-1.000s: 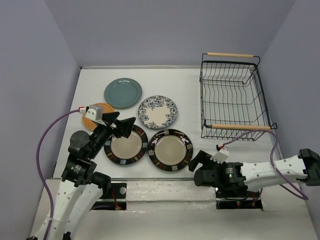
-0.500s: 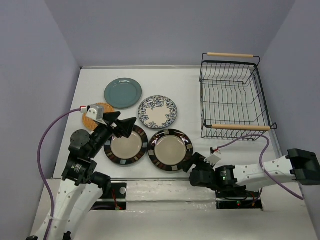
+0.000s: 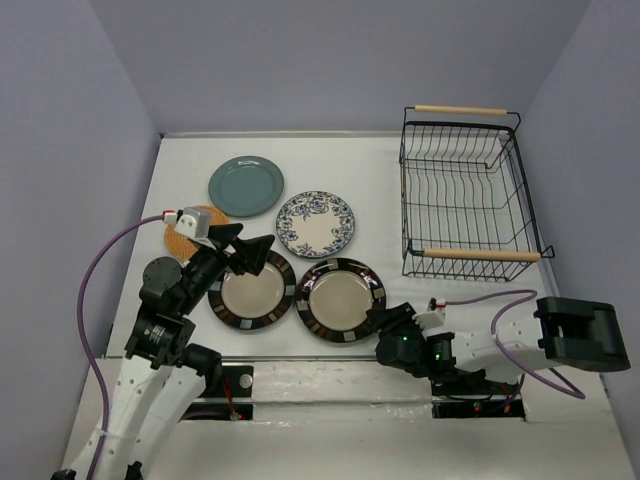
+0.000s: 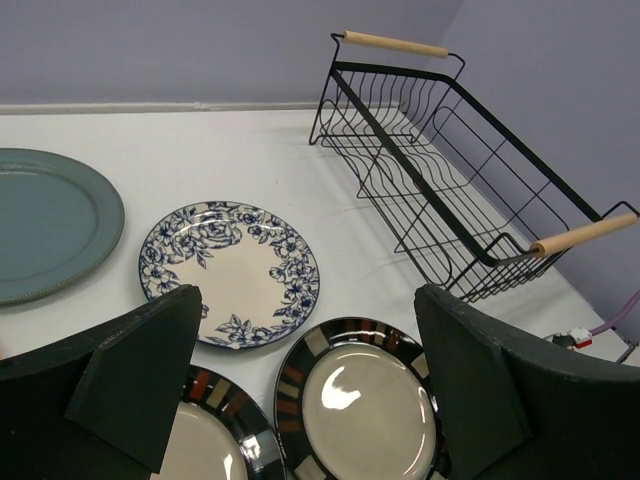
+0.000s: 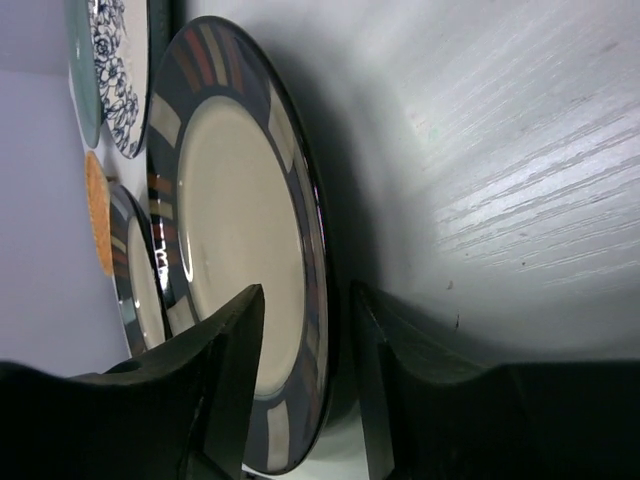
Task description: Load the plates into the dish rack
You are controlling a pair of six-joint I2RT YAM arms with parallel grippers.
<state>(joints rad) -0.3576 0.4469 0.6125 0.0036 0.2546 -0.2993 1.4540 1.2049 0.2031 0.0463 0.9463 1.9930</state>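
4 plates on counter (image 3: 370, 170): 1 teal plate (image 3: 246, 186), 1 floral plate (image 3: 315, 223), 2 striped plates (image 3: 251, 290) (image 3: 340, 298). 1 orange trivet. 1 dish rack (image 3: 462, 195). Left gripper (image 4: 307, 330) spread; right gripper (image 5: 308, 300) closing astride one striped rim.

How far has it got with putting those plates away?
Nothing is loaded yet: the rack is bare, and all four plates lie on the table. In hand: the right gripper, closing, straddles the rim of the right striped plate. The left gripper hovers open over the left striped plate.
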